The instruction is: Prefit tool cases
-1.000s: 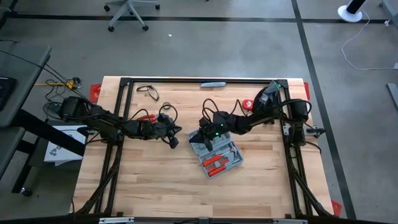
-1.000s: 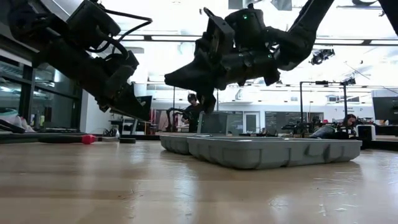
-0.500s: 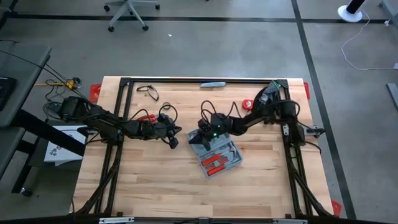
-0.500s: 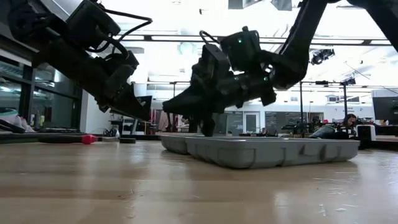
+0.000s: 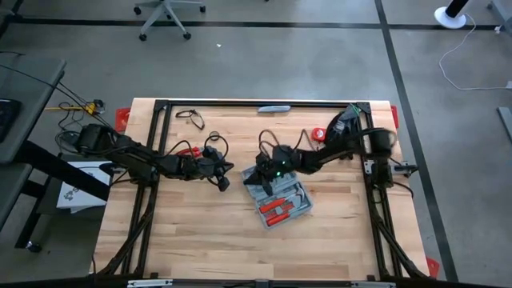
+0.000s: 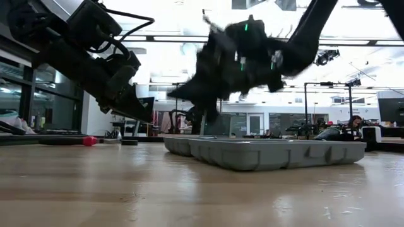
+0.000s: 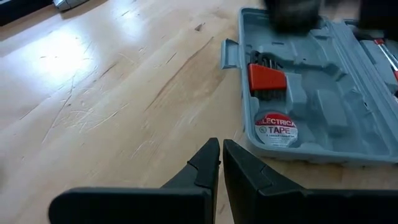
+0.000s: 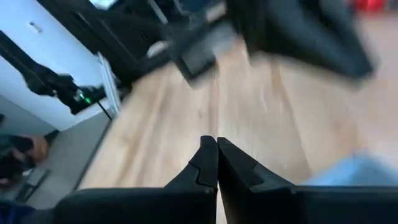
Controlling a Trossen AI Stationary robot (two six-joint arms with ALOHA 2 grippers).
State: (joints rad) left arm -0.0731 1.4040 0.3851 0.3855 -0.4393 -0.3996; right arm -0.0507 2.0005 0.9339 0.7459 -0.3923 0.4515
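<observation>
The tool case (image 5: 278,198) lies open near the middle of my table (image 5: 200,240), both halves flat, set askew to the table edges. Its tray holds red-handled tools (image 5: 274,210); the left wrist view shows a red bit holder (image 7: 266,77) and an electrical tape roll (image 7: 275,129). My right gripper (image 5: 258,178), fingers pressed together and empty, hangs over the case's far-left corner. My left gripper (image 5: 223,183), fingers nearly touching and empty, hovers just beside the case on its left. Bare wood lies open toward the near edge.

Both arms are dark and jointed, with black looping cables, and tapered black fingers (image 7: 208,163); the right one shows small green lights.
</observation>
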